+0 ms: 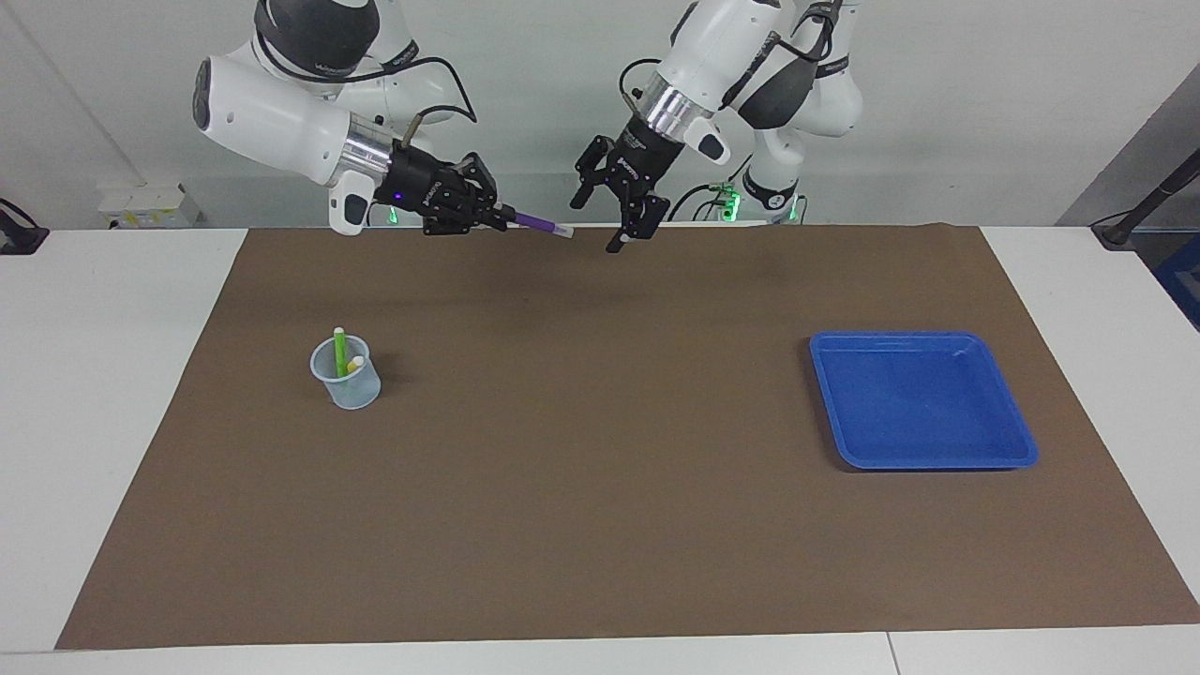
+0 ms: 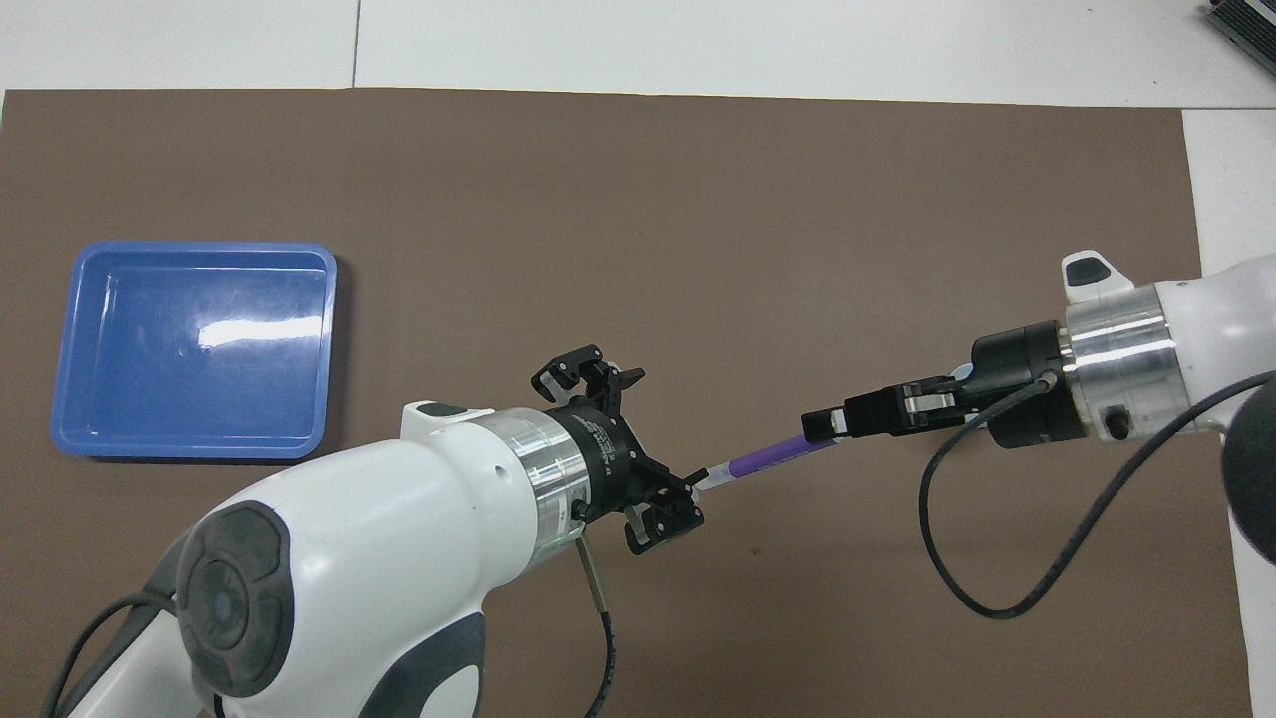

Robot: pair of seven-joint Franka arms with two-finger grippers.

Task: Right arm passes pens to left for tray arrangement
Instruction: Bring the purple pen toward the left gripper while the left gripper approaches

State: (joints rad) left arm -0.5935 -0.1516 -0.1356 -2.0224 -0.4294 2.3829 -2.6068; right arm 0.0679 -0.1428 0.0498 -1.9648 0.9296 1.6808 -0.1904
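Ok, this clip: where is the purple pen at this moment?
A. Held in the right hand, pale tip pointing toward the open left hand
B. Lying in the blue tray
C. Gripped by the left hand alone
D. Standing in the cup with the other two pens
A: the right hand is shut on the purple pen, its pale tip reaching toward the open left hand; the blue tray holds no pens, and only the green pen and yellow pen stand in the cup.

Bright, even light from above, both views sharp. Soft faint shadows on the brown mat (image 1: 600, 487) under the arms and beside the cup (image 1: 346, 373). White glare patch on tray (image 2: 130, 439) floor in overhead view.
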